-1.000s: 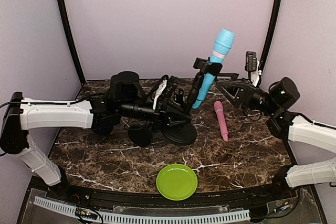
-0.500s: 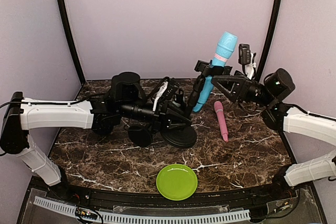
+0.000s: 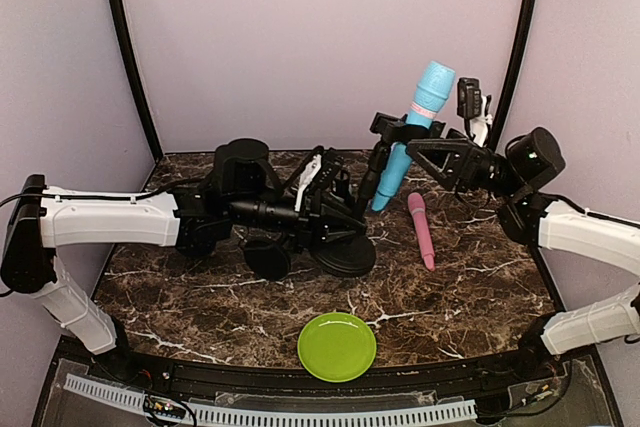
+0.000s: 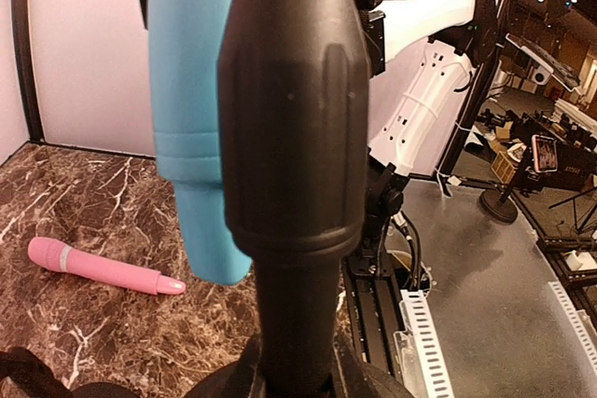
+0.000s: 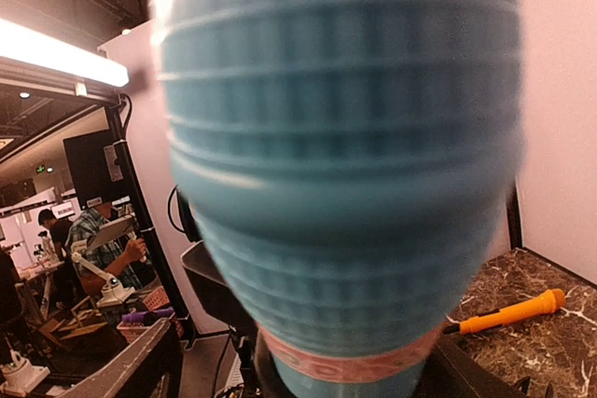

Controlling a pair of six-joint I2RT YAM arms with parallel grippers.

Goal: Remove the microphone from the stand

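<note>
Blue plastic is what I look for first: the blue microphone (image 3: pixel 415 127) sits in the clip of the black stand (image 3: pixel 346 253), tilted with its head up and toward the back wall, a pink band just below the head. The stand's round base rests on the marble-patterned table (image 3: pixel 200 287), about mid-table.

My right claw (image 3: pixel 412 147) is level with the microphone's body, just under the pink band. In the right wrist view the head fills nearly the whole picture, and a dark finger (image 5: pixel 140 365) shows low on each side of it. I cannot tell whether those fingers press on the body or only flank it.

My left claw (image 3: pixel 325 209) lies low against the stand's post, just above the base. In the left wrist view the post stands right before the lens with the blue handle behind it, and my own fingers are out of sight, so I cannot tell whether that claw is clenched or released.

A pink microphone (image 3: pixel 421 230) lies flat on the table right of the stand, apart from it. A green plate (image 3: pixel 337 346) sits near the front edge. An orange microphone (image 5: pixel 508 312) lies on the table in the right wrist view.
</note>
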